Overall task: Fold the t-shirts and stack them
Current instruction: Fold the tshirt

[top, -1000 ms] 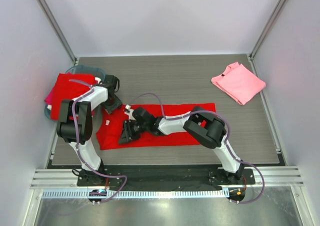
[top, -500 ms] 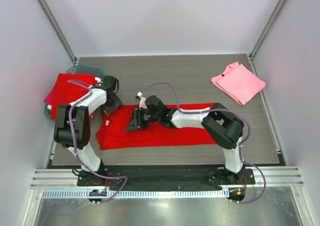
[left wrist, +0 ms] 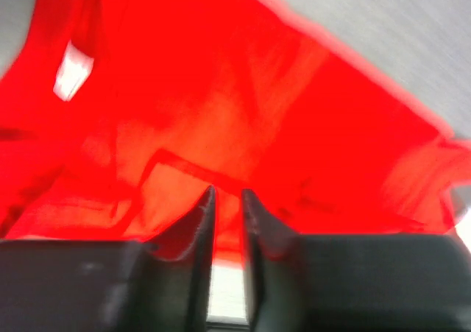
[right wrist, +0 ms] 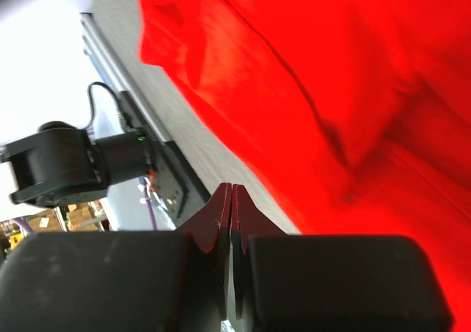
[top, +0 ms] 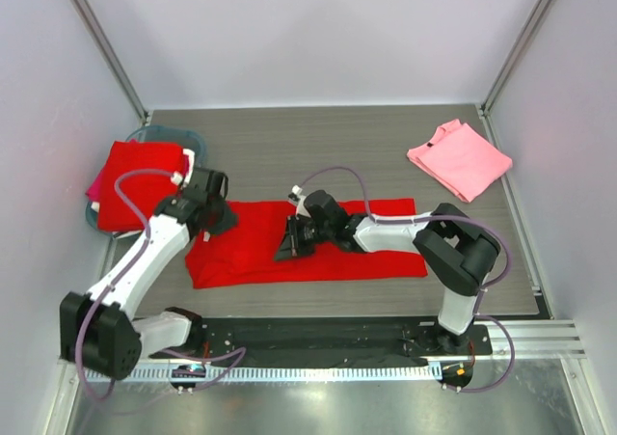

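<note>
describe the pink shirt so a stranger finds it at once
On the grey wood-grain table, look to the far right corner. The light pink folded cotton t-shirt lies there alone. It is the only pale garment; the bright red t-shirts lie centre and left.

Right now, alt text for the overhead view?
A red t-shirt lies spread flat at centre, left fingers at its left end, right fingers near its middle. A folded pink t-shirt lies far right; another red shirt covers a teal basin far left.
</note>
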Robot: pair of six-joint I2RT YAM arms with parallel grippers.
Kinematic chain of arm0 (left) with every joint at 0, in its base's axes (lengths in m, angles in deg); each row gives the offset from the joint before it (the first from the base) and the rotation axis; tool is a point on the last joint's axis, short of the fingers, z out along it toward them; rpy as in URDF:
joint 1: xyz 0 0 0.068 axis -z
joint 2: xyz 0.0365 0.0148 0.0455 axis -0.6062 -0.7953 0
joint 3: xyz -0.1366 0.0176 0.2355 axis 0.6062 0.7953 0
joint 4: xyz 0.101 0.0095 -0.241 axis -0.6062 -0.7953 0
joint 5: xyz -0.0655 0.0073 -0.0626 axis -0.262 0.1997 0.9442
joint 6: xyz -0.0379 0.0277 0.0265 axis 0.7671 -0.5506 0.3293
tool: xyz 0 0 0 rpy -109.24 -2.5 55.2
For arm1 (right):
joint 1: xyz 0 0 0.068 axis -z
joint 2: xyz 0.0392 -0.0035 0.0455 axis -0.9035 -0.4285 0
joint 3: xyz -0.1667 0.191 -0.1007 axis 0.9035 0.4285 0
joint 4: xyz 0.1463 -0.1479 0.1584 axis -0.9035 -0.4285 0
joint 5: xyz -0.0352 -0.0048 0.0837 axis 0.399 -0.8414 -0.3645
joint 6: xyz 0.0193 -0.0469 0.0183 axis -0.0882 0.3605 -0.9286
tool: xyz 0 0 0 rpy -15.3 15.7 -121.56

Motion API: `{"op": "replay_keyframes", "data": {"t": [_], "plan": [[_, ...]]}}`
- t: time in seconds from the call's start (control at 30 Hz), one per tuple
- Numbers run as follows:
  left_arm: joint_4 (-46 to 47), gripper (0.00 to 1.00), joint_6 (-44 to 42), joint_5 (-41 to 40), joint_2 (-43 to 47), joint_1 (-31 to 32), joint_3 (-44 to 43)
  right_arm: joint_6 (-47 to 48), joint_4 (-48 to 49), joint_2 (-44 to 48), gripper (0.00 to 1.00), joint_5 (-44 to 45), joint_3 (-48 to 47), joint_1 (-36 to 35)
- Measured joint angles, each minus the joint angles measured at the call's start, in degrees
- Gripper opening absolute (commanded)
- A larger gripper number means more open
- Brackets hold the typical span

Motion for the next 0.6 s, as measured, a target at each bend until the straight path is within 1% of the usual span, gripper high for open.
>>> {"op": "replay_keyframes", "data": {"t": [0.03, 0.13, 0.27, 0.47, 0.6], "plan": [[-0.1, 0.0, 0.3, 1.3, 2.5, 0.0, 3.1, 0.1, -0.4, 0.0, 0.05, 0.0, 0.5, 0.3], [-0.1, 0.0, 1.2, 4.4, 6.2, 0.0, 9.9, 0.2, -1.1, 0.0, 0.04, 0.0, 1.3, 0.9], [0.0, 0.0, 2.3, 8.2, 7.1, 0.0, 15.3, 0.2, -1.7, 0.0, 0.03, 0.0, 1.4, 2.0], [1.9, 0.0, 2.8, 11.0, 6.7, 0.4, 16.7, 0.4, -3.6, -0.6, 0.01, -0.2, 0.7, 2.8], [4.2, 0.0, 2.9, 11.3, 3.6, 0.6, 17.0, 0.5, -3.8, -2.8, 0.01, -0.3, -0.3, 2.9]]}}
